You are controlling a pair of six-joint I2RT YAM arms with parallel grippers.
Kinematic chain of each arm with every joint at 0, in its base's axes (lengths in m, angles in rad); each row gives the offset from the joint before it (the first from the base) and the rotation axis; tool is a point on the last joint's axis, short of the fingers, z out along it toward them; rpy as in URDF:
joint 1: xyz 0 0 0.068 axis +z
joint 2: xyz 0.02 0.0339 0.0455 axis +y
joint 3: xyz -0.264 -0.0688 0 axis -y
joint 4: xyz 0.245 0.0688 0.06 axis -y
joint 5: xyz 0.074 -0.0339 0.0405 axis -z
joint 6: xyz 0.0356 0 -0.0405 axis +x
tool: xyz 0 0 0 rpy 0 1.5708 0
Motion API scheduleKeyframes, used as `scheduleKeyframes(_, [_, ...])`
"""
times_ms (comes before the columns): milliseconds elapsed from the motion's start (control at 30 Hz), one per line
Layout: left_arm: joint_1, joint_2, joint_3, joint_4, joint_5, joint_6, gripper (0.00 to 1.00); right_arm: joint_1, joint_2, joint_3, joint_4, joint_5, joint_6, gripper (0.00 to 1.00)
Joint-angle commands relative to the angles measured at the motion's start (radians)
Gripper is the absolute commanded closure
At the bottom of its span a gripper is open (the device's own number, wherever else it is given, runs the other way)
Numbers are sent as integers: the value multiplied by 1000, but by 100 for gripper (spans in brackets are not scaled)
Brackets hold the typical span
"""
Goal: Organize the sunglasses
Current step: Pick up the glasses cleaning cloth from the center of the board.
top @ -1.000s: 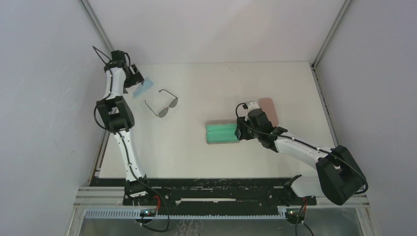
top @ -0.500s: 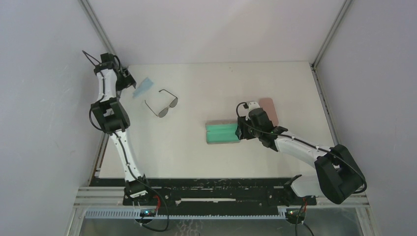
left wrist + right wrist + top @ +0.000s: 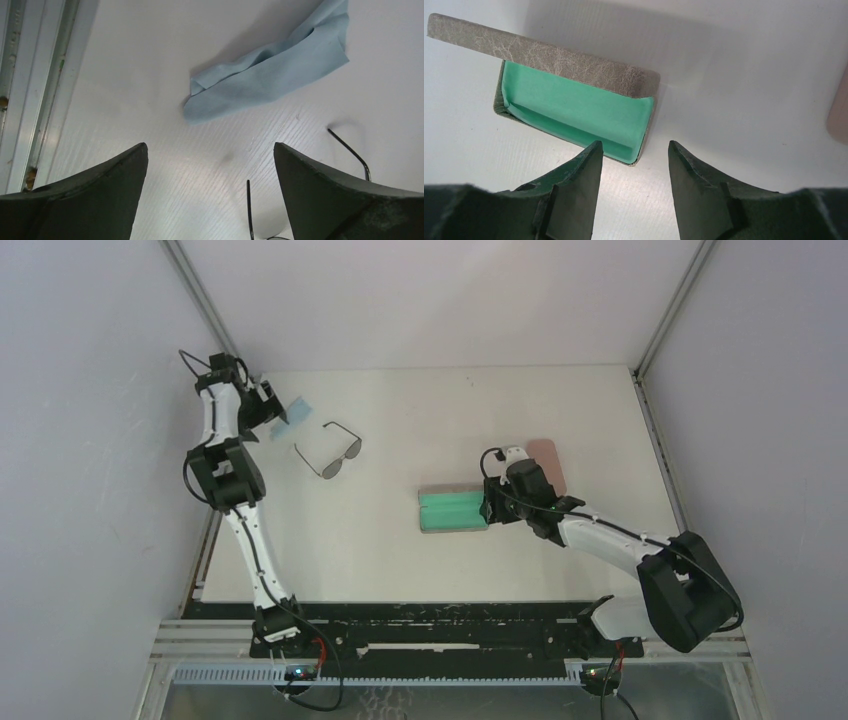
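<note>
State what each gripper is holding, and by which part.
Nothing is held. The left gripper hangs open near the blue cloth. The right gripper stands open at the end of the open case, with its fingers clamped on nothing.

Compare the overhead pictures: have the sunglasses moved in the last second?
No. The sunglasses lie where they did, just as far from the open green-lined case.

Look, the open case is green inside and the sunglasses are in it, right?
Not quite. The case is open and green inside, but empty: the right wrist view shows it. The sunglasses lie on the table.
</note>
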Motion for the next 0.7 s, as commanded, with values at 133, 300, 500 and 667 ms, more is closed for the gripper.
scheduleKeyframes(133, [-31, -215, -172, 283, 41, -16, 0, -7, 16, 15, 46, -15, -19, 49])
scheduleKeyframes(300, [-71, -164, -72, 308, 118, -62, 0, -8, 33, 15, 66, -33, -4, 49])
scheduleKeyframes(500, [-124, -147, -96, 406, -37, -45, 0, -9, 35, 15, 51, -24, -11, 49])
scheduleKeyframes(667, [-123, -103, -60, 403, -34, -53, 0, -12, 42, 15, 53, -21, -16, 49])
